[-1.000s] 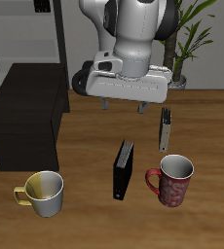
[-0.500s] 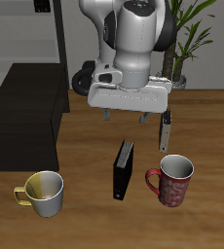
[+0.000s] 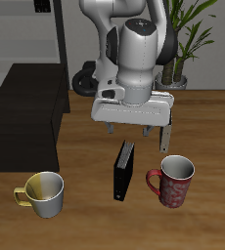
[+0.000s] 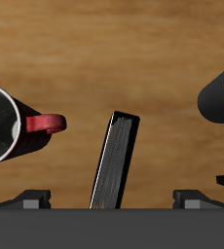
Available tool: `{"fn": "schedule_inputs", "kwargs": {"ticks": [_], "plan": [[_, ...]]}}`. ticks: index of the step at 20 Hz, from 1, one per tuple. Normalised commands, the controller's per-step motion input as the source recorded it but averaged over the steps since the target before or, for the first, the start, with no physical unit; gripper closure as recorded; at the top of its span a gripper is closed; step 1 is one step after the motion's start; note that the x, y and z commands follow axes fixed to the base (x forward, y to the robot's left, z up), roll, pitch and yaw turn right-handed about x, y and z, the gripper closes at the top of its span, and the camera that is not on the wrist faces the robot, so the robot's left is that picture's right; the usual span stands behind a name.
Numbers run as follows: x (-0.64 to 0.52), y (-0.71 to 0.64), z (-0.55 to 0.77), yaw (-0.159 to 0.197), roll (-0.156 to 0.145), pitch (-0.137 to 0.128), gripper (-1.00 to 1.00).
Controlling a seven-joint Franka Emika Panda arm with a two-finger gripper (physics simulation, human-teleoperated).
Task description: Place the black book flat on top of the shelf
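Note:
The black book stands upright on its edge on the wooden table, between a red mug and a yellow mug. It also shows in the wrist view, between the two fingertips. My gripper hangs open just above the book's far end, its fingers spread wide and holding nothing. The shelf is a low black-brown cabinet with a flat top, off to the side of the book and farther back.
A red mug stands close beside the book. A yellow mug stands near the table's front edge before the shelf. A small grey book stands behind the red mug. A potted plant and a tall rack are at the back.
My gripper has come down and moved toward the table's front, from above the table's middle to just over the black book. Nothing else moved.

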Motion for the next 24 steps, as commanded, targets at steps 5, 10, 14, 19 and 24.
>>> {"fn": "schedule_inputs", "kwargs": {"ticks": [5,10,14,19,24], "plan": [[0.08,-0.03,-0.19,-0.014,-0.006,0.021,-1.0],[0.1,-0.09,-0.25,-0.026,-0.016,0.025,-1.0],[0.07,-0.07,-0.28,-0.008,-0.014,0.022,-1.0],[0.03,0.06,-0.29,0.022,0.004,0.025,-1.0],[0.04,-0.03,-0.19,-0.029,-0.007,0.039,-1.0]]}}
